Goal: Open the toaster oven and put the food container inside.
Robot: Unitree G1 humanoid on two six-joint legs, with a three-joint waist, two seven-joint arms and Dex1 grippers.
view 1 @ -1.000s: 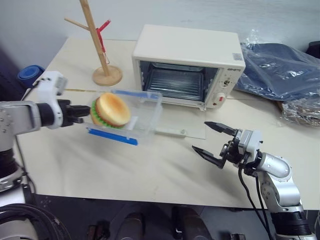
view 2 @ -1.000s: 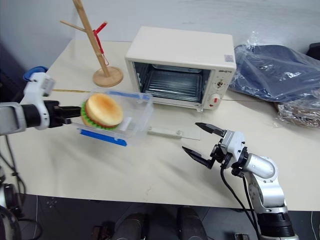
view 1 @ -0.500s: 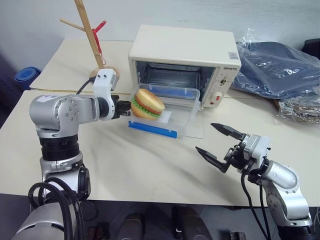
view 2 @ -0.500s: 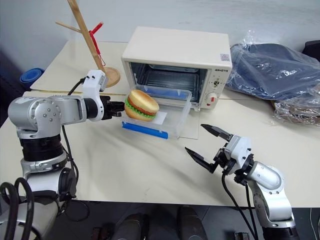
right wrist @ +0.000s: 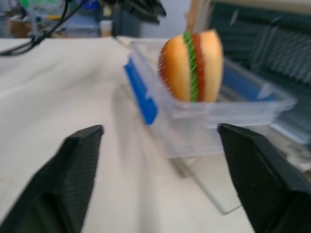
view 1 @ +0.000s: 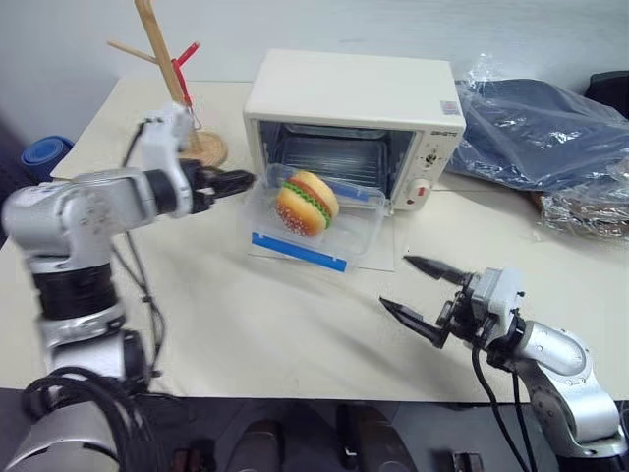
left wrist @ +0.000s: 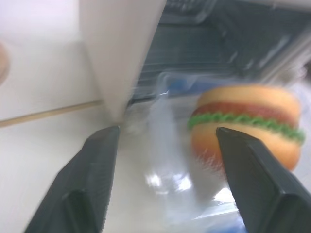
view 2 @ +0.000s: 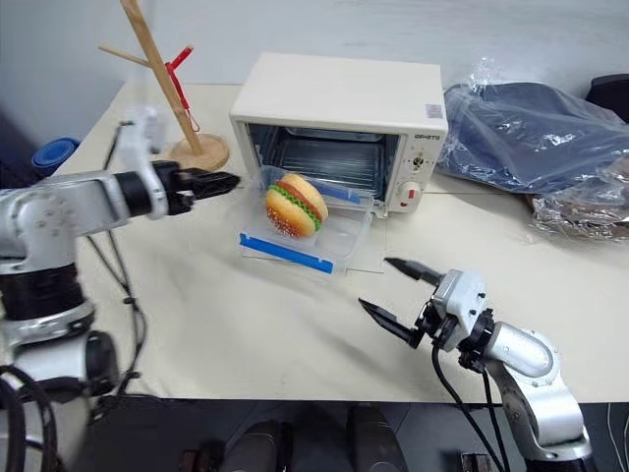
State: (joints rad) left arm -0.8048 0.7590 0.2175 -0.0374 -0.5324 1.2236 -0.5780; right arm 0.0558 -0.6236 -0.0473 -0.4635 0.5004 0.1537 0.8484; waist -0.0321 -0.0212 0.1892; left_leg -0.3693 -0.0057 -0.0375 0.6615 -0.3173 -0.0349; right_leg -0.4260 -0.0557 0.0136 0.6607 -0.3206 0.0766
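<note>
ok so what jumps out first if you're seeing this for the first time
A toy hamburger standing on edge in a clear rectangular plastic food container with blue clip strips, which sits on the glass drop-down door at the mouth of the boxy cream-white toaster oven. The left gripper is open just beside the container, apart from it; the right gripper is open near the table's front edge.

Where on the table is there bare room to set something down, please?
Free: the wide patch of table between the food container and the near edge. Crowded: around the toaster oven, with the wooden rack beside it and plastic-wrapped bundles on the other side.
</note>
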